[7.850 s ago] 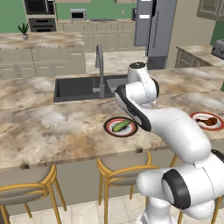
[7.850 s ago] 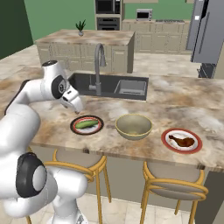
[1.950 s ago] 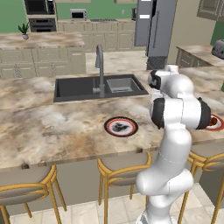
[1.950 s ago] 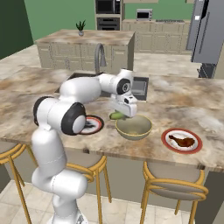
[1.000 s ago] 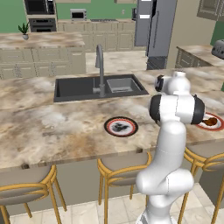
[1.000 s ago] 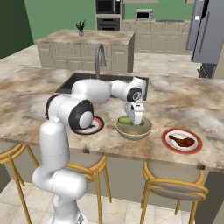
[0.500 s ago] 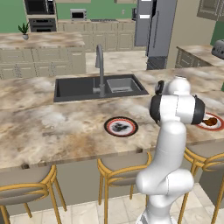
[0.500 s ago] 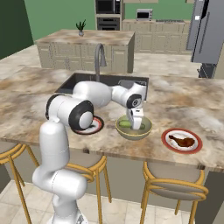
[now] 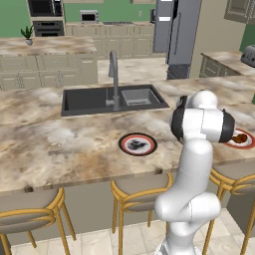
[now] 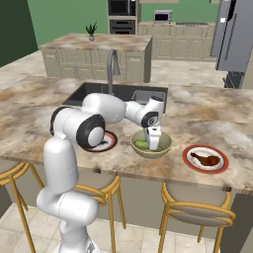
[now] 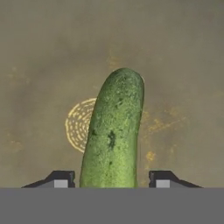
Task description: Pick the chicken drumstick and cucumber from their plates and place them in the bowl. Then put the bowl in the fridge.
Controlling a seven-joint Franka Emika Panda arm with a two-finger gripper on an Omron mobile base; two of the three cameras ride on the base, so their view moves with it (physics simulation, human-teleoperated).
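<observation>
1. A green-walled kitchen with cream cabinets; the grey steel fridge (image 9: pixel 177 30) stands at the back, far beyond the hand.
2. The marbled brown counter (image 10: pixel 212 116) runs across the front, and the hand works low over its front edge.
3. A dark sink (image 10: pixel 106 94) with a curved tap (image 10: pixel 112 64) lies in the counter, behind the hand and a little toward the arm's base side.
4. The white arm sweeps across the counter in the right base view and ends in the gripper (image 10: pixel 153 145), which points down into the bowl.
5. The cream-tan bowl (image 10: pixel 164 147) sits directly beneath the hand; in the hand view its tan floor with a dotted yellow ring spreads behind the fingertips.
6. The plate with the dark patterned centre (image 9: pixel 138 144) sits on the counter beside the bowl, at the arm's side of the hand.
7. The other red-rimmed plate (image 10: pixel 205 159) lies at the opposite side of the hand, apart from the bowl.
8. The chicken drumstick (image 10: pixel 204 158) rests on that plate.
9. The cucumber (image 11: pixel 113 131) lies in the bowl, lengthwise between the two fingertips (image 11: pixel 59 179); the jaws stand apart with a slim gap on each side of it, so they do not look clamped on it.
</observation>
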